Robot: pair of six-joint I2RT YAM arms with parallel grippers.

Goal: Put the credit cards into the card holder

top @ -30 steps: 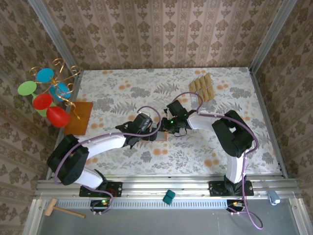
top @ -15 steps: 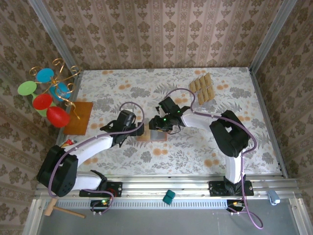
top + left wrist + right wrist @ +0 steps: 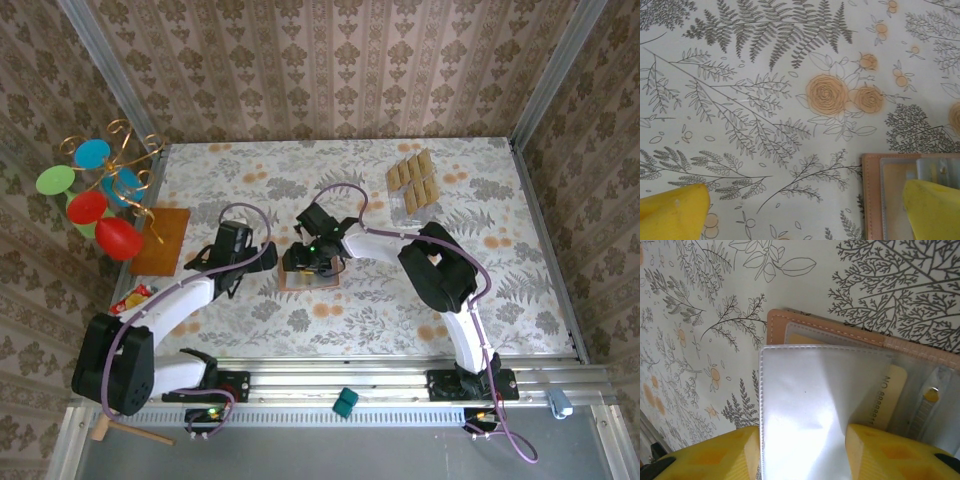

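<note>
The card holder (image 3: 322, 280) lies open on the flowered cloth near the table's middle, salmon rim up (image 3: 790, 322). Inside it are clear sleeves, and a tan card (image 3: 892, 387) printed with numbers sits in one. My right gripper (image 3: 802, 455) hovers low over it, open, with a silvery sleeve flap (image 3: 805, 405) standing between its yellow fingers. My left gripper (image 3: 805, 215) is wide open just left of the holder (image 3: 871, 195), with its right fingertip (image 3: 932, 207) over the holder's edge and nothing held. Several credit cards (image 3: 412, 180) lie in rows at the back right.
A wire tree with coloured discs (image 3: 95, 190) stands at the far left beside an orange-brown mat (image 3: 160, 240). A small red and yellow object (image 3: 130, 297) lies at the left edge. A teal block (image 3: 345, 402) and a wooden mallet (image 3: 120, 428) rest in front of the rail.
The left arm has drawn back to the left, off the card holder. The right arm has shifted left over the holder and its fingers have spread wider.
</note>
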